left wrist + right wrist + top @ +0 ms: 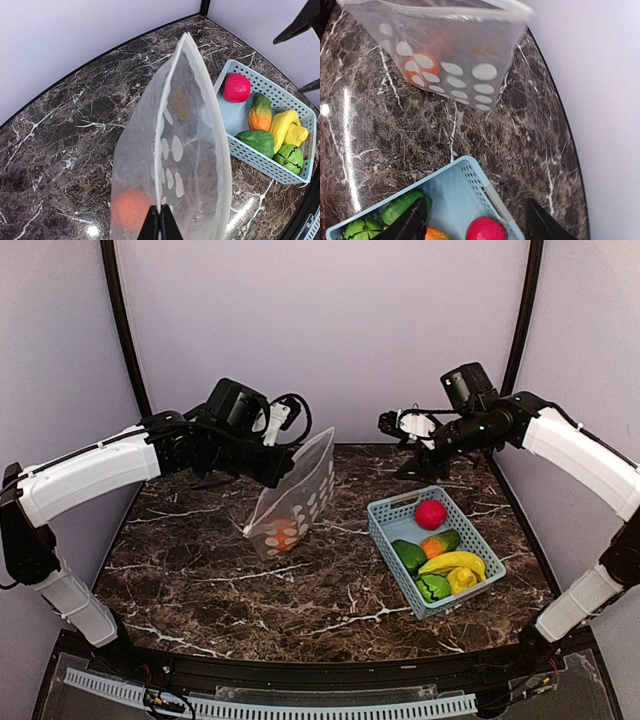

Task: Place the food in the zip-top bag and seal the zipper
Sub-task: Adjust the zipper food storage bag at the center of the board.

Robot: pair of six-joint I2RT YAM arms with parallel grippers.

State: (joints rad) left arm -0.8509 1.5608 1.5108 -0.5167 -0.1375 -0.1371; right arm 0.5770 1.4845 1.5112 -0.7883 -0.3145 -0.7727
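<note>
My left gripper (pixel 160 222) (pixel 287 464) is shut on the top edge of the zip-top bag (pixel 296 495) (pixel 197 150) (pixel 455 45) and holds it hanging, its bottom near the table. The mouth gapes, with the white zipper (pixel 159 170) running up from my fingertips. An orange ball (pixel 282 533) (pixel 129 210) (pixel 417 67) lies inside the bag. The other food sits in a light-blue basket (pixel 385 515) (pixel 470 165): a red ball (pixel 430 513) (pixel 486 231), yellow bananas (pixel 455 562) (pixel 282 127) and green pieces (pixel 408 555). My right gripper (pixel 395 423) (pixel 476 205) is open and empty above the basket's far end.
The basket (pixel 270 167) stands on the right half of the dark marble table (pixel 200 580), right of the bag. Grey walls close off the back and both sides. A white slotted rail (pixel 300 705) runs along the near edge.
</note>
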